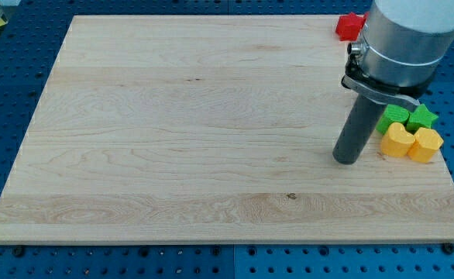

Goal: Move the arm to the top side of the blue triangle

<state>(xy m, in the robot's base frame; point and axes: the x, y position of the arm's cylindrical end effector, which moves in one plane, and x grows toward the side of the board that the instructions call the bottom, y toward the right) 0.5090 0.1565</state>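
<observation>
No blue triangle shows in the view; it may be hidden behind the arm. My tip (346, 160) rests on the wooden board (196, 124) near the view's right side. Just to its right lie two yellow blocks, one (398, 140) heart-like and one (425, 144) beside it. Above them sit a green block (393, 116) and a green star (423, 118). A red block (349, 26) lies at the view's top right, partly behind the arm's grey body (405, 39).
The board's right edge (448, 167) runs just past the yellow blocks. A blue perforated table (10, 85) surrounds the board.
</observation>
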